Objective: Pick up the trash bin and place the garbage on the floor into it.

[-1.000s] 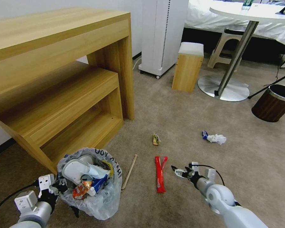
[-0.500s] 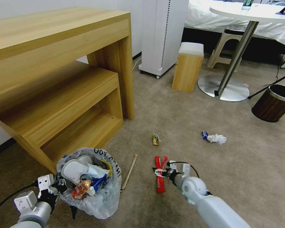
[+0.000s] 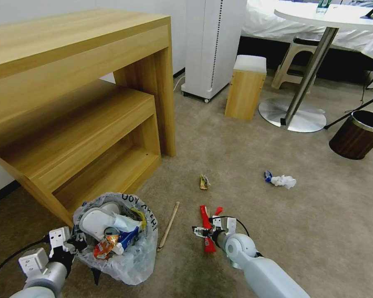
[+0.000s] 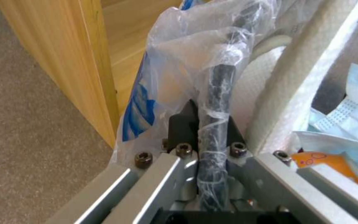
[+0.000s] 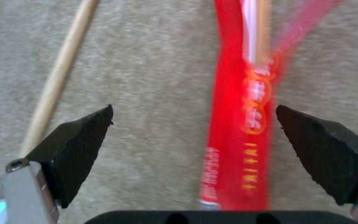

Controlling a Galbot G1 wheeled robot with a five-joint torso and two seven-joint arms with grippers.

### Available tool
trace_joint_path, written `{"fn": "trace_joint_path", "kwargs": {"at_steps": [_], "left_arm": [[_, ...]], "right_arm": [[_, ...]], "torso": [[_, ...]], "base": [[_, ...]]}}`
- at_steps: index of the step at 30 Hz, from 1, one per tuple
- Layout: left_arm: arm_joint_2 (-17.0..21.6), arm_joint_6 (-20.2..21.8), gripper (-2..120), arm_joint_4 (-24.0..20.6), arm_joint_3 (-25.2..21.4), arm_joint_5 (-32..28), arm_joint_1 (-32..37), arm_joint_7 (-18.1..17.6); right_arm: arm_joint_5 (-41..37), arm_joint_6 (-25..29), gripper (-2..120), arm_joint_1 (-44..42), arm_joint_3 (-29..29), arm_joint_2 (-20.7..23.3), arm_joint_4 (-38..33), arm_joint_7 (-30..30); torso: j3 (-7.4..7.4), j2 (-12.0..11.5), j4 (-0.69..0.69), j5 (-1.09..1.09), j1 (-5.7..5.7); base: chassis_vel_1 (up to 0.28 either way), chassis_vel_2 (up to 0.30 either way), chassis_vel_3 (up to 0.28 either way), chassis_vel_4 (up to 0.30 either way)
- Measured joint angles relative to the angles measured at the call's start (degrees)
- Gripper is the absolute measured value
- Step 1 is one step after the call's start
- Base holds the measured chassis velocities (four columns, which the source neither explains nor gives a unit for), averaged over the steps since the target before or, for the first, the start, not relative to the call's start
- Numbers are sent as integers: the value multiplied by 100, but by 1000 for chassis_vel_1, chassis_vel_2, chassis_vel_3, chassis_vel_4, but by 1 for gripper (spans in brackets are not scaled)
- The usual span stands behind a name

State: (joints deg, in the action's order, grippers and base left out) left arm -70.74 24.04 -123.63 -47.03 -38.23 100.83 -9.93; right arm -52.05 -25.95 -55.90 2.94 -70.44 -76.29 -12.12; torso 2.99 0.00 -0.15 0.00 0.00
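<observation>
- Head view: the trash bin [image 3: 116,244] sits low at about 8 o'clock, its rim clamped by the left end effector [image 3: 72,245]. Its clear liner already holds white slippers [image 3: 96,220], an orange snack packet [image 3: 103,248] and a blue-white carton [image 3: 126,241], so much of the collecting looks done.
- Head view: garbage left on the floor [image 3: 319,231] includes a wooden stick [image 3: 170,224] just right of the bin, a red wrapper [image 3: 207,227] near 6 o'clock, a small packet [image 3: 204,182] above it, and a white tissue [image 3: 284,181] toward 3 o'clock. The right end effector [image 3: 201,232] hovers at the wrapper. A brown wood-grain bin [image 3: 356,136] stands well apart near 2 o'clock, beside a round desk [image 3: 335,16].
- Left wrist view: the left end effector [image 4: 212,137] is clenched on the dark rim of the trash bin [image 4: 222,77] through the plastic, with a slipper [image 4: 286,81] and a pale blue mask [image 4: 353,109] inside.
- Right wrist view: the right end effector [image 5: 193,149] is released, its fingers [image 5: 79,137] spread wide, with the red wrapper [image 5: 237,124] between them and the wooden stick [image 5: 59,81] lying outside one finger. Judging by this, four pieces remain to be picked up.
</observation>
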Motion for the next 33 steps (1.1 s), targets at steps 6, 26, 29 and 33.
{"fn": "trace_joint_path", "kwargs": {"at_steps": [6, 26, 29, 33], "left_arm": [[-6, 7, 0, 82, 28, 0, -79, -15], [-3, 15, 0, 66, 67, -1, -103, -28], [-4, 14, 0, 72, 67, -2, -109, -30], [-14, 1, 0, 90, 77, 1, -117, -32]], "right_arm": [[22, 2, 100, -69, -53, 213, -143, -98], [317, 166, 95, 45, 185, -29, 217, -118], [388, 186, 93, 41, 186, -68, 297, -130], [447, 232, 83, 27, 185, -71, 340, -136]], "torso": [[0, 0, -1, 0, 0], [0, 0, 0, 0, 0], [0, 0, 0, 0, 0], [0, 0, -1, 0, 0]], "base": [[0, 0, 0, 0], [0, 0, 0, 0], [0, 0, 0, 0], [0, 0, 0, 0]]}}
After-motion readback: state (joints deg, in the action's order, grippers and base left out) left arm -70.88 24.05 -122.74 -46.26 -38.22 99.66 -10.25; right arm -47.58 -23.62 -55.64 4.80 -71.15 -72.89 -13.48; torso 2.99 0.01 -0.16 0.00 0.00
